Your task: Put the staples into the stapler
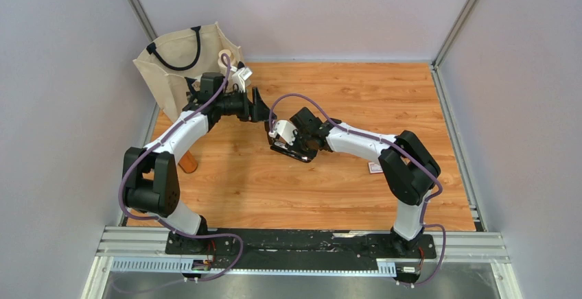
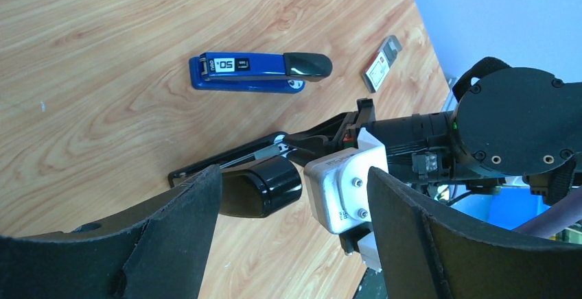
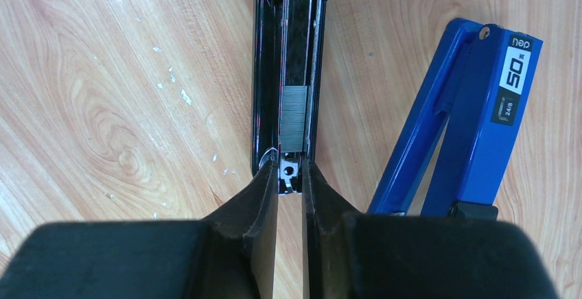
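Since the staple strip (image 3: 295, 119) lies seated in the open black stapler's (image 3: 268, 52) magazine, the handling judgement is this: light, stiff, likely to snap along its glued joints, so best pinched by its long sides. Right gripper (image 3: 289, 175): fingers almost together over the magazine's end, pinching it. Left gripper (image 2: 294, 175): fingers wide apart, empty. Both wrist views show the strip; the left wrist view adds the white staple box (image 2: 381, 66) past the blue stapler (image 2: 254, 73).
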`<state>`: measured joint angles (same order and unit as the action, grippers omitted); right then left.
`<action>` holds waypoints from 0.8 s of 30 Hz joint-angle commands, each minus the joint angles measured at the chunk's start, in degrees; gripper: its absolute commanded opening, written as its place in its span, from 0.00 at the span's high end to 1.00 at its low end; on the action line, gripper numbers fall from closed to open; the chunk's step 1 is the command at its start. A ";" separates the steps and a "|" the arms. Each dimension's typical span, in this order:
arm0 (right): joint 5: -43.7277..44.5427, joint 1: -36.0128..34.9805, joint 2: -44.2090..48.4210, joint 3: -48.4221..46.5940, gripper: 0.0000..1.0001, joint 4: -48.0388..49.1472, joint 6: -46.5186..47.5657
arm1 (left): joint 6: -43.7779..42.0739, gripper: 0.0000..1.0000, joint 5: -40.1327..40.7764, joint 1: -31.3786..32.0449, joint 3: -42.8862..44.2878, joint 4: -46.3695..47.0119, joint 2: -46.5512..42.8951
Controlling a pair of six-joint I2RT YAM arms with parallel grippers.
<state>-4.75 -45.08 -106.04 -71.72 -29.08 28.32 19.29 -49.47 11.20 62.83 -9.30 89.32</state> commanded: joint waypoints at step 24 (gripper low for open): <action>-7.29 0.87 1.53 5.45 0.91 6.75 -4.76 | -1.09 0.15 -4.32 -10.58 -0.95 0.87 -6.35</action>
<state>-7.73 -44.29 -104.57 -68.62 -23.33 26.15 20.18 -52.03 2.04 62.52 -8.14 86.67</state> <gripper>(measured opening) 0.164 0.851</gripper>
